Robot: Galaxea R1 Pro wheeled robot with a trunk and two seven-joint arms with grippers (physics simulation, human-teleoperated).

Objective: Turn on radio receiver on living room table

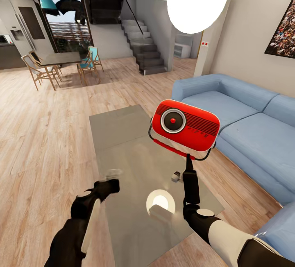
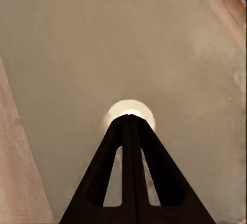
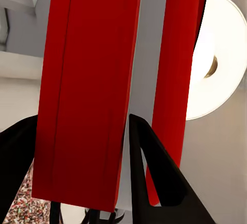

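Clamped on the thin handle, the right gripper lifts the radio receiver above the table, dial facing the head camera, probably to expose its switch. Left gripper, fingers together, hovers over the glossy top. Blue sofa and wood floor surround.

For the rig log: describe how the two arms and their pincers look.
The left arm is glossy black with a pale panel along the forearm. The right arm has a white forearm sleeve and a black wrist. Both pincers, left and right, have slim black tapering fingers; the left's are slotted. No cables or markings are visible.
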